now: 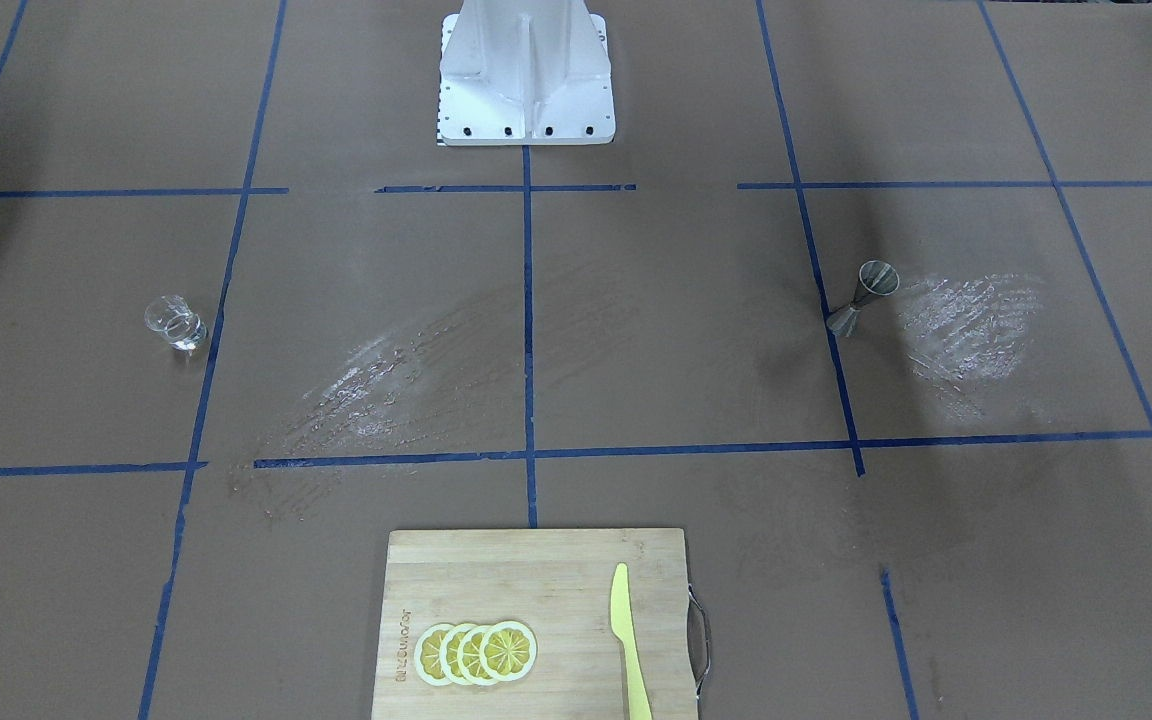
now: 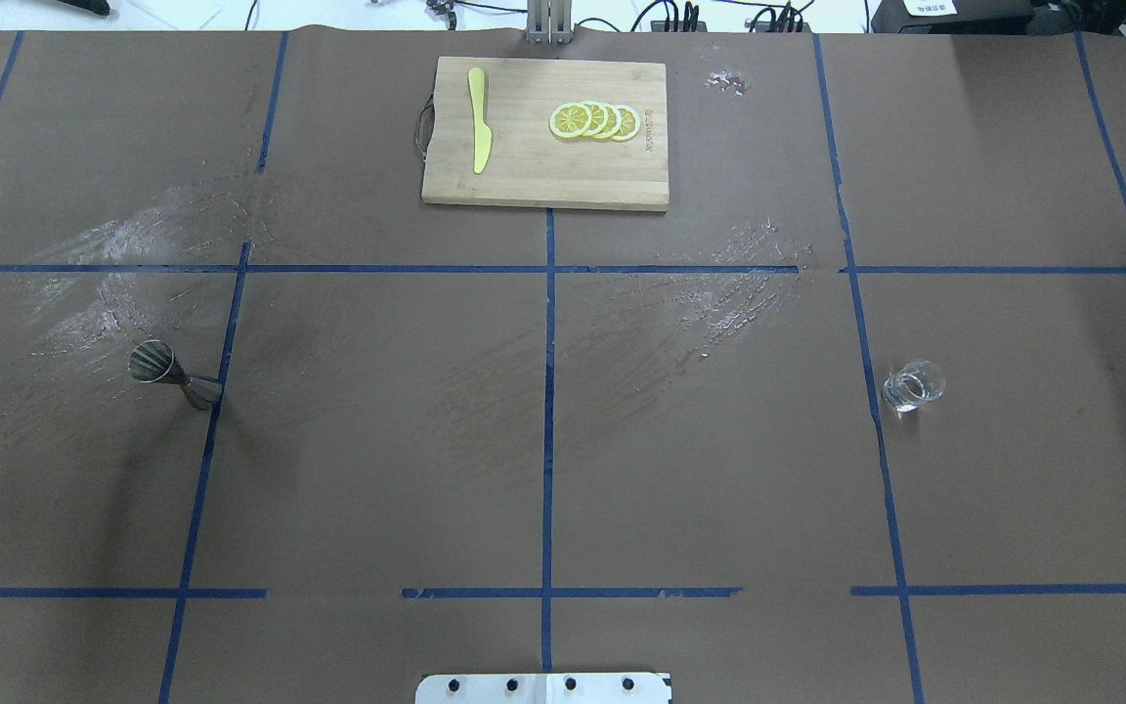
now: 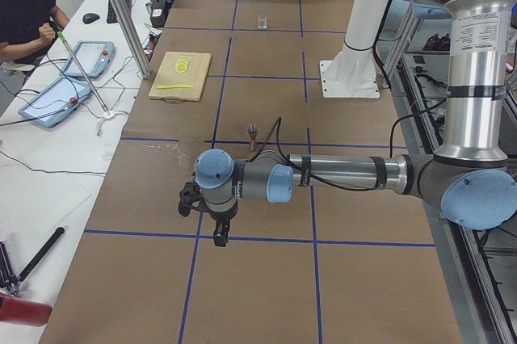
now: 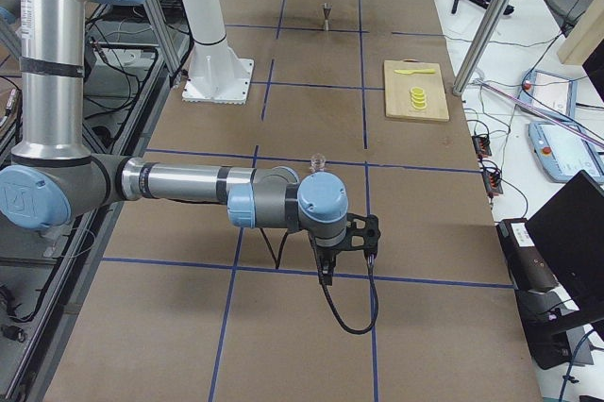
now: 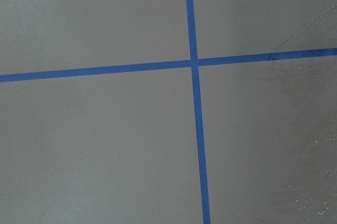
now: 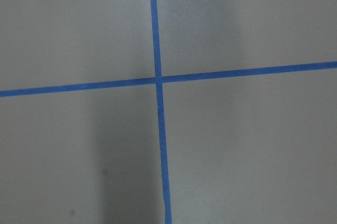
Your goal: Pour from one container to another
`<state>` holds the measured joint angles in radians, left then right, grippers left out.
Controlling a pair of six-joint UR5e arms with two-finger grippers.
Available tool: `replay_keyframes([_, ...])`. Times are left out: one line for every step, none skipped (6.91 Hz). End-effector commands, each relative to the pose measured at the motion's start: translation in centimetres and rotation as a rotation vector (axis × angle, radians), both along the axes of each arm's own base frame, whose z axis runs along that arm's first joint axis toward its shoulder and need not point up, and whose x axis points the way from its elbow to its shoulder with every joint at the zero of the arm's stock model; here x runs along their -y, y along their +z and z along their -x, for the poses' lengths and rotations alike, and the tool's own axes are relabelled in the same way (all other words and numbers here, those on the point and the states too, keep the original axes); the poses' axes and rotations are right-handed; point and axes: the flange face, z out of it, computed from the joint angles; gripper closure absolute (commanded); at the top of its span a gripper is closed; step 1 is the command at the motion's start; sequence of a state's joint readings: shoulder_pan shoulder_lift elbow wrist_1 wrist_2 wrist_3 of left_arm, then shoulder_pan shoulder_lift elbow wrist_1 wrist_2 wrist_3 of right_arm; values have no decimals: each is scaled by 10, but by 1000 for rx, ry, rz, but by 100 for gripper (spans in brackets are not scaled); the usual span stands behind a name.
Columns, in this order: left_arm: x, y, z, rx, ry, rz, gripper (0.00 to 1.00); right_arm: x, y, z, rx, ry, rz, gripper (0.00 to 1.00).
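The clear glass cup [image 2: 913, 385] stands upright on the brown table on my right side, also seen in the front view [image 1: 174, 322]. The grey metal jigger [image 2: 175, 374] stands upright on my left side, beside a blue tape line [image 1: 864, 297]. Neither arm shows in the overhead or front views. In the left side view my left gripper [image 3: 220, 237] hangs over the table end, nearer the camera than the jigger [image 3: 254, 136]. In the right side view my right gripper [image 4: 326, 276] hangs nearer the camera than the glass [image 4: 317, 163]. I cannot tell whether either is open or shut. Both wrist views show only tape lines.
A wooden cutting board [image 2: 524, 176] at the far middle carries lemon slices [image 2: 594, 120] and a yellow knife [image 2: 479, 119]. The white robot base [image 1: 526, 75] stands at the near edge. Pale smears [image 2: 719, 293] mark the table. A person [image 3: 24, 13] sits at a side desk.
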<state>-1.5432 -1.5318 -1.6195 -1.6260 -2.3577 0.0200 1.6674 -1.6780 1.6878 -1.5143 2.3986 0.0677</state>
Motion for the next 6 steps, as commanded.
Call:
replay_keyframes([4,-11,0,1,0,-24,0,1,-1,0,-4,1,-1,0])
replay_keyframes([14,-37,-1,-1,2,-92,0,1,-1,0,-2,2,0,0])
replay_keyframes([37,-100,-1,2,-3,-222,0,1,-6,0,-3,3,-8,0])
replay_keyframes([70,-154,-16,-9,19,-352,0,3,-11,0,-3,3,-19,0])
replay_keyframes([71,-177,-23,-9,28,-419,0,7,-22,-1,-3,4,-43,0])
replay_keyframes([68,-205,-41,-13,59,-473,0,20,-51,-2,-16,-8,-142,0])
